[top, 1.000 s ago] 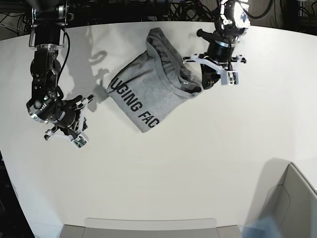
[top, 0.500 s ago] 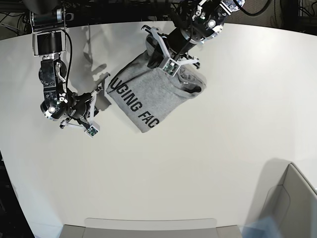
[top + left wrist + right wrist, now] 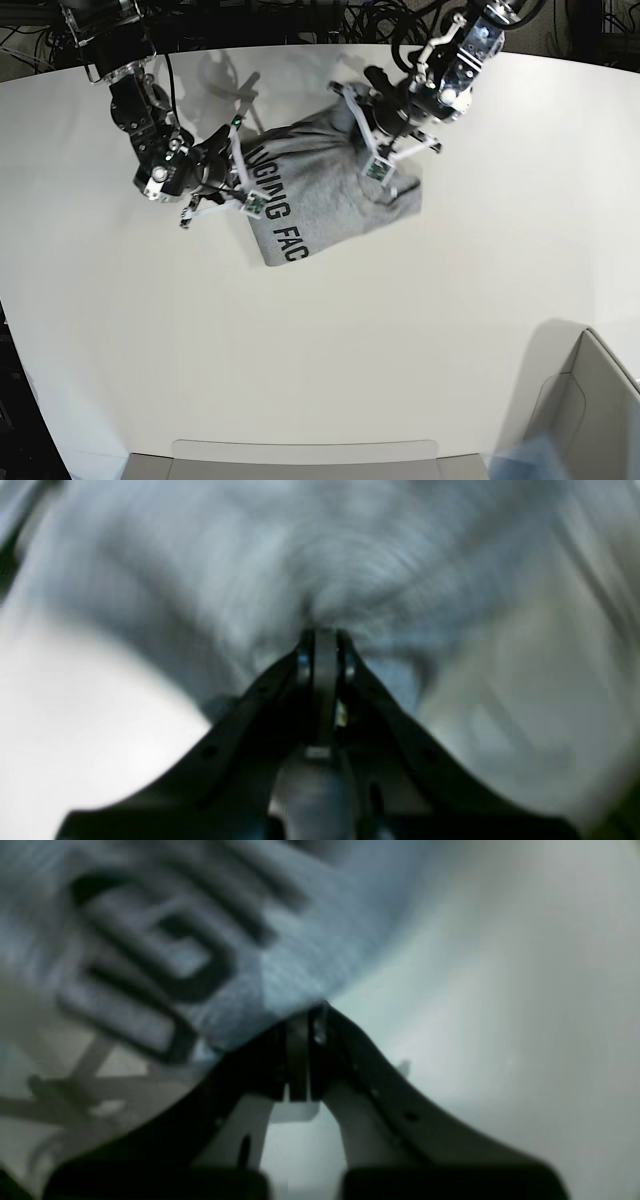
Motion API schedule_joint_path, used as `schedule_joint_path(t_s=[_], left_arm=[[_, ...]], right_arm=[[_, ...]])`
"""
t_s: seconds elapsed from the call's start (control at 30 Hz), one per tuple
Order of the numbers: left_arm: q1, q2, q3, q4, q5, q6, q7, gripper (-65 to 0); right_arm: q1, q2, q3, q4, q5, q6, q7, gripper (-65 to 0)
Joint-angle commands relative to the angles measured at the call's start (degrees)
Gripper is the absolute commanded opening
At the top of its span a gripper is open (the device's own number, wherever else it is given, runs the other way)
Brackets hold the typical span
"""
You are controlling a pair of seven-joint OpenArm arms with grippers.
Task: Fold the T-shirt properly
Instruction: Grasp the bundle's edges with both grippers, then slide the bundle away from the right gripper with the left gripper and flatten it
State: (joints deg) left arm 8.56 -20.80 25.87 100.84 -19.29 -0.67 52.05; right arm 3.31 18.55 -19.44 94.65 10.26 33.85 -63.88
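Base view: both arms on the shirt [image 3: 320, 195], table [image 3: 320, 350] centre toward 12 o'clock.
Left wrist: left gripper [image 3: 324, 635] closed, on the fabric. Right wrist: right gripper [image 3: 305, 1015] closed at the lettered edge; whether it pinches cloth is unclear. Uneven pulling could bunch the fold.

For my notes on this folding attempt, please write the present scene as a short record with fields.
garment: T-shirt, grey, black lettering facing up, bunched
surface: white table
left gripper: shut, on the shirt's plain part
right gripper: shut, at the shirt's lettered edge
grasp: fabric between jaws cannot be told, wrist views blurred
fold state: not yet neat
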Motion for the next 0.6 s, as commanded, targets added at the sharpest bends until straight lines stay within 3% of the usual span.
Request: schedule_joint_path(t_s=[0.0, 0.13, 0.23, 0.43, 0.57], left_arm=[[-0.3, -0.6, -4.3, -0.7, 1.5, 1.2, -0.7, -65.0], [-3.2, -0.5, -15.8, -2.6, 1.5, 1.2, -7.2, -65.0], [-5.0, -0.5, -19.4, 0.0, 1.4, 1.2, -7.4, -65.0], [-1.7, 0.8, -20.7, 8.5, 1.2, 1.0, -7.8, -65.0], [2.9, 2.1, -14.3, 12.0, 1.3, 0.9, -7.8, -65.0]], right_arm=[[0.7, 0.2, -2.1, 2.2, 0.2, 0.0, 0.1, -65.0], [0.1, -0.7, -10.1, 6.1, 0.3, 0.0, 0.1, -65.0], [-0.1, -2.1, -8.7, 9.1, 0.3, 0.0, -0.3, -65.0], [0.2, -1.8, 2.5, 10.1, 0.3, -0.2, 0.0, -65.0], [2.4, -2.4, 13.3, 6.8, 0.3, -0.1, 0.1, -65.0]])
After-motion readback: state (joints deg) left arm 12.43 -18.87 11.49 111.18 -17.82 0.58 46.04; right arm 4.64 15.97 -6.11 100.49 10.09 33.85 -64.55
